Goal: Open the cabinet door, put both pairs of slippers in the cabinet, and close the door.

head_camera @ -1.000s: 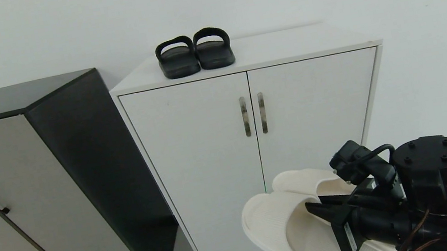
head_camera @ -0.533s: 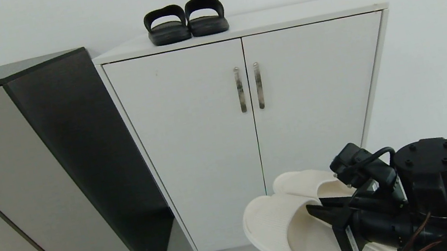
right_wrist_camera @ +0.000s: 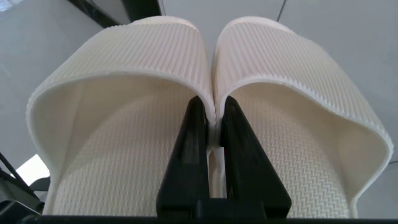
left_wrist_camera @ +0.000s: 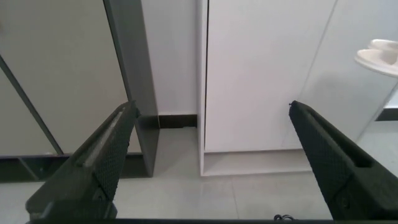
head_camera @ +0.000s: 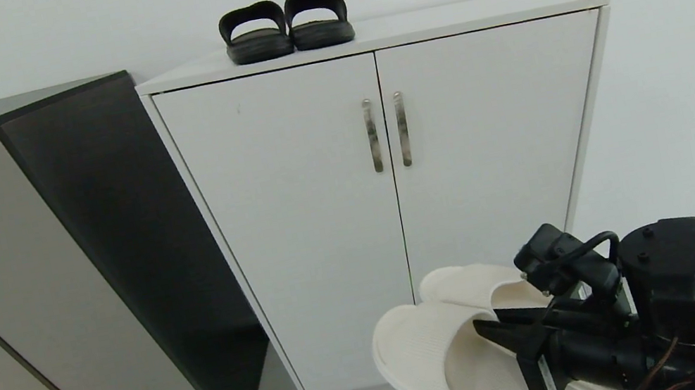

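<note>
The white cabinet (head_camera: 325, 227) stands against the wall with both doors shut, its two metal handles (head_camera: 372, 135) side by side at the middle. A pair of black slippers (head_camera: 285, 24) rests on its top, left of centre. In front of the right door, low down, a pair of white slippers (head_camera: 438, 343) is held pressed together by my right gripper (head_camera: 486, 329). The right wrist view shows that gripper (right_wrist_camera: 214, 112) shut on the touching inner edges of the white slippers (right_wrist_camera: 124, 81). My left gripper (left_wrist_camera: 211, 109) is open and holds nothing, low before the cabinet's left front corner (left_wrist_camera: 261, 74).
A dark cabinet with grey doors (head_camera: 45, 262) stands close beside the white one on the left, with a narrow gap between them (left_wrist_camera: 171, 68). Pale floor tiles (left_wrist_camera: 186, 193) lie in front of both. A white wall runs behind.
The whole head view has shifted, so the camera has moved and the cabinet top now sits higher in the picture. My right gripper still holds the white slippers in the same place.
</note>
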### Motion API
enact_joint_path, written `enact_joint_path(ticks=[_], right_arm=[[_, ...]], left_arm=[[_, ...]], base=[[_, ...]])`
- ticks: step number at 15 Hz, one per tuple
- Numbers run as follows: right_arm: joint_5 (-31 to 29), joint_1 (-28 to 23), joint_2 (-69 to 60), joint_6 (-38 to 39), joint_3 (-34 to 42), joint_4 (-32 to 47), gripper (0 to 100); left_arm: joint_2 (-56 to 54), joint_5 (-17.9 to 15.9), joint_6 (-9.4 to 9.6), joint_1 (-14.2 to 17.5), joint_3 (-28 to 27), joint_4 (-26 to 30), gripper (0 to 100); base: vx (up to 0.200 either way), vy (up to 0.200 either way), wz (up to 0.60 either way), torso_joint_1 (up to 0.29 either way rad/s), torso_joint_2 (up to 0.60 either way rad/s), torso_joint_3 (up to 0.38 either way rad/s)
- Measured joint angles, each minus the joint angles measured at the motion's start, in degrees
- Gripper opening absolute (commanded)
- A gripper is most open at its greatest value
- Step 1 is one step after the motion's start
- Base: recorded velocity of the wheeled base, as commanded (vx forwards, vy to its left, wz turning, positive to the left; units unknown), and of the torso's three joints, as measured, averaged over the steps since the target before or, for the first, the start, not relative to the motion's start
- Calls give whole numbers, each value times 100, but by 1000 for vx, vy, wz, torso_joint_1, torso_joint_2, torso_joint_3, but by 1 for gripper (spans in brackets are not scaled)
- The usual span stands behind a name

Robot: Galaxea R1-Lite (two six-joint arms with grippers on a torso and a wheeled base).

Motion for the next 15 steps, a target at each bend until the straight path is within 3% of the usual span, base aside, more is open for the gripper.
enact_joint_path(ticks=[6,8,11,13,15], right_arm=[[-2,55,5,-211,124,-40,0],[2,57,5,-283,162,-44,0],[17,91,5,-283,194,-62,0],[24,118,5,-283,221,-76,0],[24,124,5,-285,245,-76,0]], left_arm=[[9,-13,218,0,-2,7,100],[218,-227,262,-79,-132,-72,100],[1263,-1035,137,-422,-763,-345,100],[2231,-2116,84,-834,-1218,-701,100],[3228,-2770,71,-1298,-1546,-1336,100]], base=[[0,0,0,0,0,0],[0,0,0,0,0,0],[0,0,0,0,0,0],[0,0,0,0,0,0],[0,0,0,0,0,0]])
